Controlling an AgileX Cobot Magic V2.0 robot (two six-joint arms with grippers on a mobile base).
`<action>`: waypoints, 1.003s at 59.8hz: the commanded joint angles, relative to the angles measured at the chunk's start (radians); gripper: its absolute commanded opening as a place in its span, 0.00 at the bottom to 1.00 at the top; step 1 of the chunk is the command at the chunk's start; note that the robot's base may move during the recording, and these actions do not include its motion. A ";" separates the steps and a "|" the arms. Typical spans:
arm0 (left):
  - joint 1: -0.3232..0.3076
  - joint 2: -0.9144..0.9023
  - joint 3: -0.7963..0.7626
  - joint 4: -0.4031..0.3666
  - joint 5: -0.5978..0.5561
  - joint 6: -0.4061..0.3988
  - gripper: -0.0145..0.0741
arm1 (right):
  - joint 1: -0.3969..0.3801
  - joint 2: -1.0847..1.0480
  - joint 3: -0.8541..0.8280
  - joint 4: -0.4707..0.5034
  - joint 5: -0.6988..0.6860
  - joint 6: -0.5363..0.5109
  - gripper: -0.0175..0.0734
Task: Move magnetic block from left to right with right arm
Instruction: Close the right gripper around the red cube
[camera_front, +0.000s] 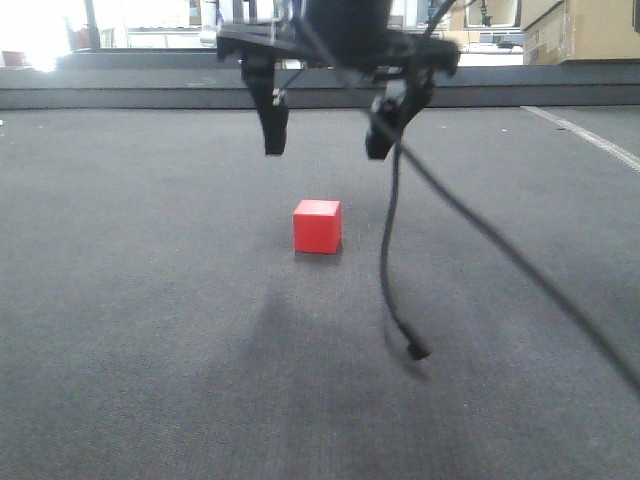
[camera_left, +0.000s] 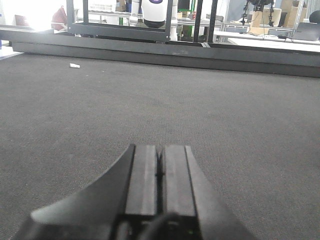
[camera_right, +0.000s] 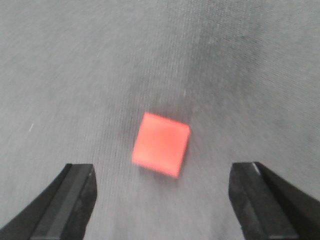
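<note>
**Open gripper above the red cube**

From the front we see the right gripper (camera_front: 326, 147) hanging above the red cube (camera_front: 317, 227), fingers spread wide. A loose cable (camera_front: 390, 270) dangles just beside the cube. The right wrist camera looks down on the cube resting on the mat (camera_right: 75, 75), clear of both fingers. Only the left wrist view shows the left gripper (camera_left: 160, 170), held level well above the mat with its fingers pressed together.

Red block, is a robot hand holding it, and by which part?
No, nothing is held. The right gripper hangs open above the red block, which sits on the mat. The left gripper is shut on nothing.
</note>
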 joint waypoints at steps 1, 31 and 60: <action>-0.003 -0.015 0.009 0.000 -0.087 -0.004 0.03 | 0.000 -0.006 -0.071 -0.031 -0.024 0.026 0.89; -0.003 -0.015 0.009 0.000 -0.087 -0.004 0.03 | -0.017 0.113 -0.109 -0.023 -0.019 0.065 0.89; -0.003 -0.015 0.009 0.000 -0.087 -0.004 0.03 | -0.023 0.130 -0.109 0.008 -0.007 0.065 0.49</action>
